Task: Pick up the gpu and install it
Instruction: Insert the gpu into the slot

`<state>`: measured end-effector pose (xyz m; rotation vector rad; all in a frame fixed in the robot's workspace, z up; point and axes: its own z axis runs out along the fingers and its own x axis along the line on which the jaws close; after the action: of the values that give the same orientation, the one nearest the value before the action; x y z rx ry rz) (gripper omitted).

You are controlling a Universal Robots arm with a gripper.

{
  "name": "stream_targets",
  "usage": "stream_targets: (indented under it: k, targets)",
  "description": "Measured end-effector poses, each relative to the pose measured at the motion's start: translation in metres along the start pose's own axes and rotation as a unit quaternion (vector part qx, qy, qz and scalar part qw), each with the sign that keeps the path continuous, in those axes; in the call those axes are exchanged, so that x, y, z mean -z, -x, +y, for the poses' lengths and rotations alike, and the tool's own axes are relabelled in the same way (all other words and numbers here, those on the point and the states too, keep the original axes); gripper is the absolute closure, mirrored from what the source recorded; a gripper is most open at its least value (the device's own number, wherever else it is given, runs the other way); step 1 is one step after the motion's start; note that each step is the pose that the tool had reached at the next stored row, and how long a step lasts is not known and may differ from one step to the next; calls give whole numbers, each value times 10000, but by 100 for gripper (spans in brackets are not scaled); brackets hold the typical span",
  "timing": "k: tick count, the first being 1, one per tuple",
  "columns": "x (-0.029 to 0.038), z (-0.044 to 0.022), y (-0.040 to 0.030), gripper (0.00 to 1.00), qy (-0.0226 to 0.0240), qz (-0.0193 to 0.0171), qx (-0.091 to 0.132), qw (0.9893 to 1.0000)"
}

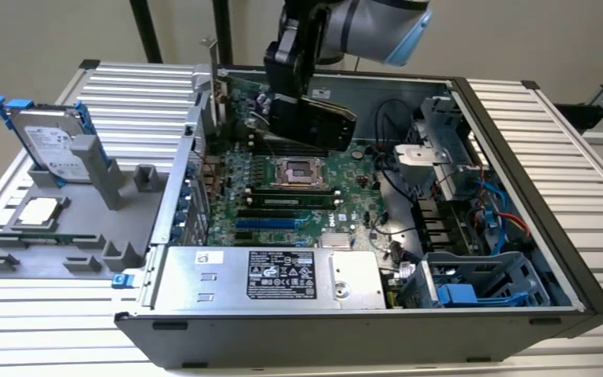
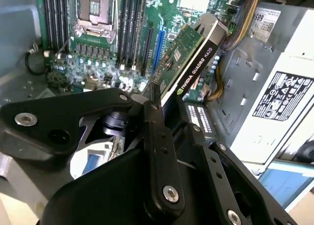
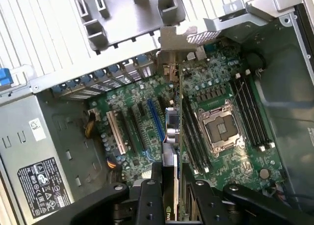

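Above the motherboard (image 1: 280,200) of the open computer case (image 1: 511,196), we are holding the gpu (image 1: 328,122) in our hand (image 1: 296,110), with the fingers clenched on the card's two faces. The card is hanging on edge, raised off the board, over its far part close to the empty processor socket (image 1: 299,171).

In the second wrist view the gpu (image 2: 191,53) is showing its green face and black cover just beyond the hand (image 2: 167,109). In the first wrist view we are looking along its thin edge (image 3: 171,131), from the hand (image 3: 171,173) out to the grey end bracket (image 3: 172,43), which is sitting by the case's slotted wall.

At the near side of the case the power supply (image 1: 270,279) is lying flat. On the table (image 1: 553,110), to the exterior view's left of the case, a grey tray (image 1: 92,228) is carrying a hard drive (image 1: 50,145) standing upright and a small square chip (image 1: 38,210) lying flat, both well apart from our hand.
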<state>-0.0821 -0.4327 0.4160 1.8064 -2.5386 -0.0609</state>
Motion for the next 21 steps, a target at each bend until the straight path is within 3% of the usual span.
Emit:
stream_targets:
  k: [3, 6, 9, 14, 19, 21]
  targets:
    - [0, 0, 0, 100, 1, 13, 274, 9996]
    - [0, 0, 0, 100, 1, 25, 543, 9985]
    - [0, 0, 0, 100, 2, 38, 820, 9966]
    - [0, 0, 0, 100, 3, 57, 1219, 9925]
    - [-1, 0, 0, 100, 3, 57, 1230, 9924]
    - [-12, 0, 1, 100, -17, 53, 1243, 9922]
